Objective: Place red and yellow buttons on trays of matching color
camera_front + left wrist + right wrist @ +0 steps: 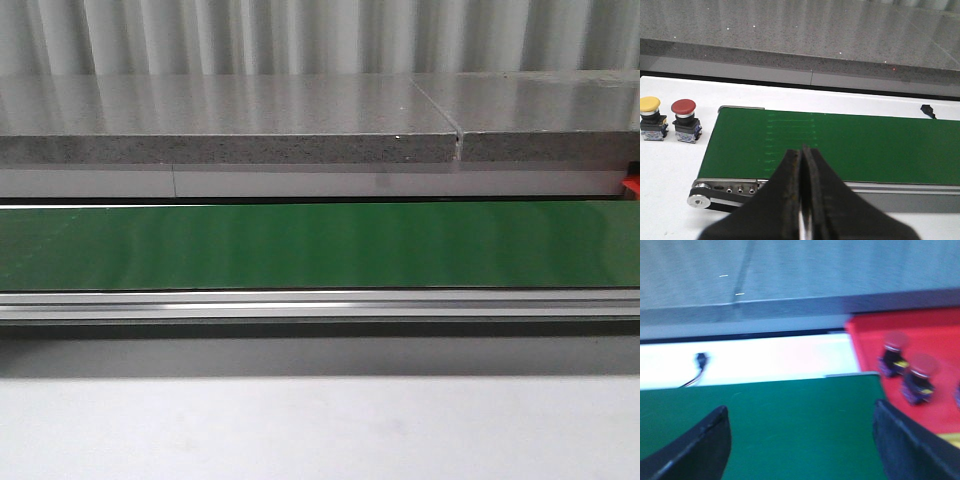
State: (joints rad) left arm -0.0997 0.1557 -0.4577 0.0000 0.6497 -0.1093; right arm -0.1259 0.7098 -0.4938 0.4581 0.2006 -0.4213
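Note:
In the left wrist view a yellow button [651,118] and a red button [685,120] stand side by side on the white table, just off the end of the green belt [840,145]. My left gripper [802,152] is shut and empty above the belt's near edge. In the blurred right wrist view my right gripper [799,415] is open and empty over the belt [790,425]. Beyond the belt's end lies the red tray [920,335] with two red buttons [893,354] [920,377] on it. A strip of the yellow tray [951,440] shows beside it. The front view shows no gripper and no button.
The green belt [320,245] spans the front view behind an aluminium rail [320,303], with a grey stone ledge [230,125] behind. A small black cable end [700,360] lies on the white table past the belt; a similar black piece [928,110] shows in the left wrist view.

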